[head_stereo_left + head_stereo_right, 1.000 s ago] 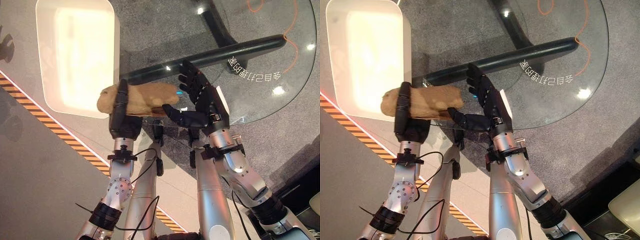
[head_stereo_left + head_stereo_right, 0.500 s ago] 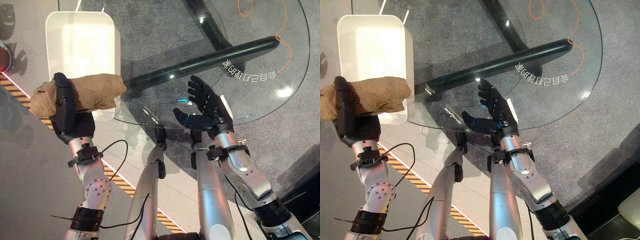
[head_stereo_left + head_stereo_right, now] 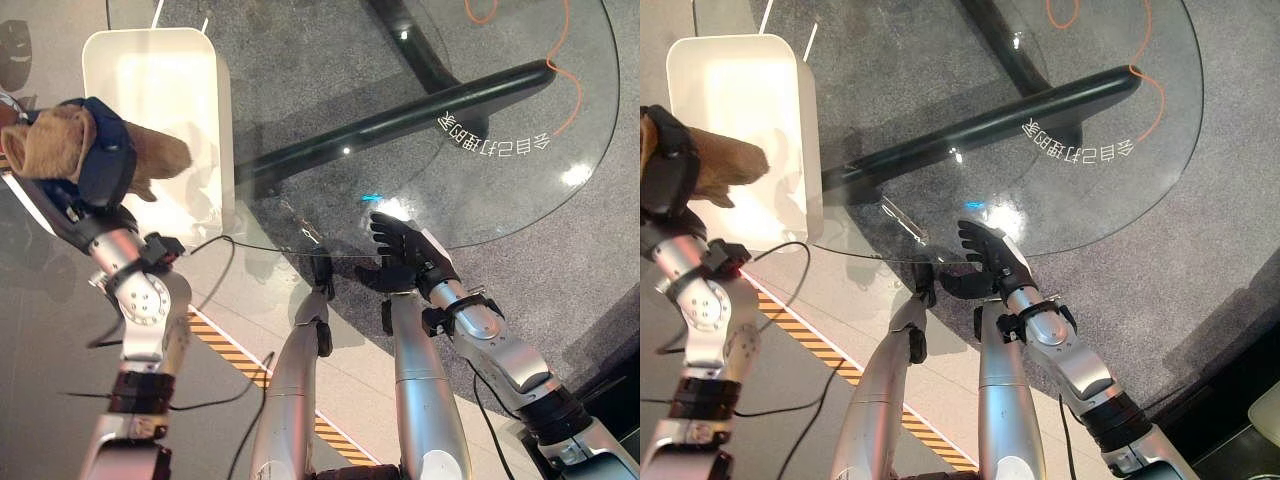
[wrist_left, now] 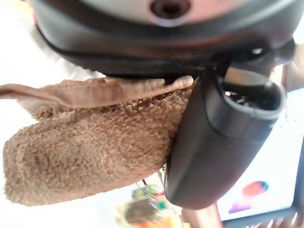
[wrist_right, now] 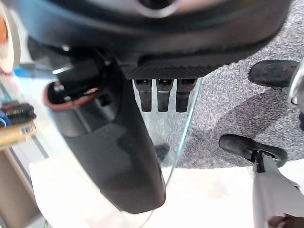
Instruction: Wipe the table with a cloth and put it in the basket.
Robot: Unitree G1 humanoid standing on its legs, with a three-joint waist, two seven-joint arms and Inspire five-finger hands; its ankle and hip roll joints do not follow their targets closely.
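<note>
Cloth (image 3: pixel 55 150), brown, bunched in left robot hand (image 3: pixel 100 165), fingers curled round it, at basket's (image 3: pixel 215 120) left rim. Right robot hand (image 3: pixel 405 250) spread, at glass desk's (image 3: pixel 480 200) near edge.

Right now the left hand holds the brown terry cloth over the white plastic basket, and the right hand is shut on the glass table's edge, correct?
Not quite. In the left eye view the right hand hovers open at the round glass table edge. The left hand does hold the brown terry cloth by the white plastic basket.
</note>
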